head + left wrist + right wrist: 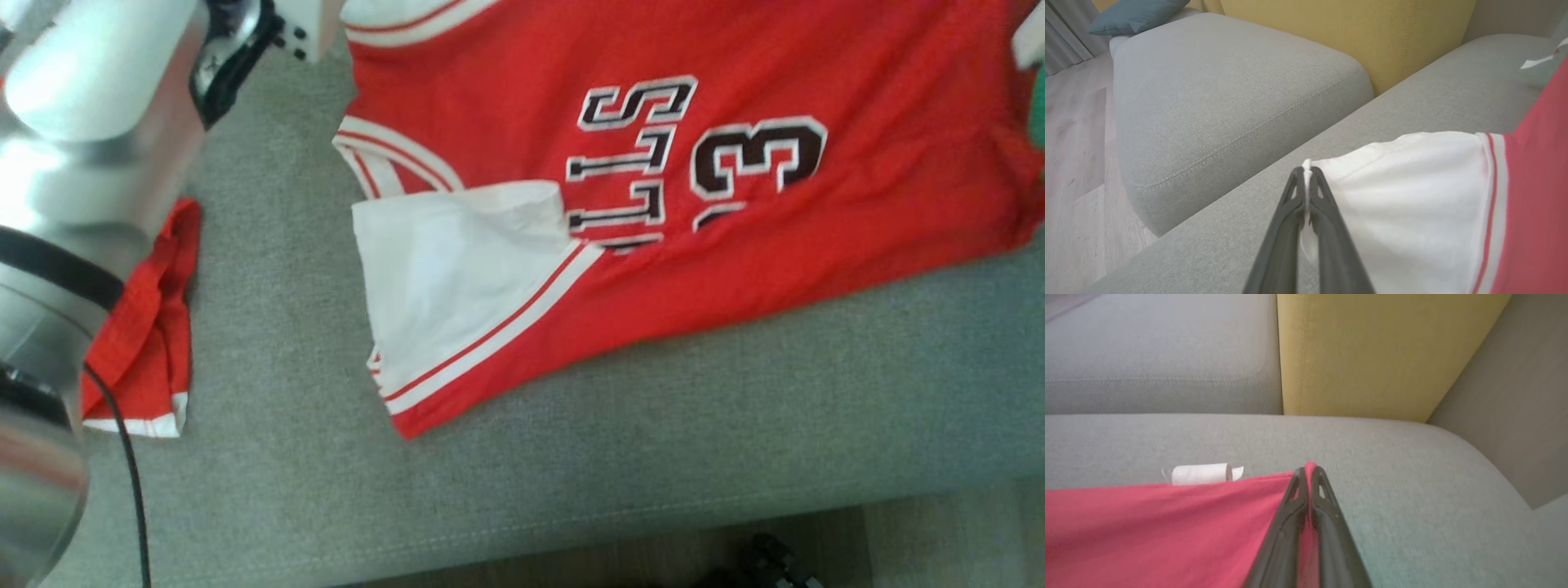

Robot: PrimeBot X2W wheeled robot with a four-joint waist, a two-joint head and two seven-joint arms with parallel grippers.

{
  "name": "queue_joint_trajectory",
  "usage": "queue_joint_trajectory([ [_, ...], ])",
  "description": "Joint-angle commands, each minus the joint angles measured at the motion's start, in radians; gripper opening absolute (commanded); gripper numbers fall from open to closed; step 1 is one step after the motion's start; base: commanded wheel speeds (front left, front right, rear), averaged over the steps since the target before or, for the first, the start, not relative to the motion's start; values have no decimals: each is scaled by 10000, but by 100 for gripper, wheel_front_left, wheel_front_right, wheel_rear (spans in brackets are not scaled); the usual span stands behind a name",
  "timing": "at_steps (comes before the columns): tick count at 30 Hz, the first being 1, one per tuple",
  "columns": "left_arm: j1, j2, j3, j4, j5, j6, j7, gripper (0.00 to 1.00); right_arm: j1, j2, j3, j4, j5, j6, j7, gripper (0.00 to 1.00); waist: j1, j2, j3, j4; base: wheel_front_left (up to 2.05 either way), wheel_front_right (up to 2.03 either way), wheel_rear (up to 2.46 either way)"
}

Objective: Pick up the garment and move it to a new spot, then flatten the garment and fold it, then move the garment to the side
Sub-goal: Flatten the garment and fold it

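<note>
The garment point(735, 204) is a red jersey with white trim and dark lettering, spread on a grey sofa seat point(286, 286). A white flap point(457, 278) is turned over its near left corner. In the left wrist view my left gripper point(1306, 173) is shut on the white edge of the garment point(1412, 204), the cloth pinched between its fingertips. In the right wrist view my right gripper point(1309, 471) is shut on a red corner of the garment point(1147, 531), a tip of cloth poking out above the fingers. My pale left forearm point(82, 163) rises at the head view's left.
A second red cloth with white trim point(147, 327) lies partly behind my left forearm. A white paper roll point(1202, 473) sits just beyond the garment's far edge. Yellow back cushions point(1372, 351) stand behind the seat. The sofa's front edge point(571, 531) drops to wooden floor point(1073, 143).
</note>
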Motion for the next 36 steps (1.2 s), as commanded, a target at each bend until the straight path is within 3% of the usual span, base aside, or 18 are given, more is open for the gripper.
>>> queue_joint_trajectory([
  [1, -781, 371, 434, -99, -44, 143, -137, 0, -150, -180, -13, -142, -66, -9, -191, 0, 0, 0, 53, 38, 0, 0, 0],
  [12, -1624, 26, 792, 957, 279, 951, -1192, 0, -1519, 65, -29, 906, -476, -9, -1579, 0, 0, 0, 341, 196, 0, 0, 0],
  [22, -855, -179, 749, 610, 530, 608, -1341, 0, -875, -3, 560, 1268, 71, -9, -2119, 0, 0, 0, -238, 381, 0, 0, 0],
  [36, 1585, 590, 253, -1887, 636, 458, -1177, 0, 1105, -874, 1939, 1034, 1769, -9, -1191, 0, 0, 0, -1797, 797, 0, 0, 0],
])
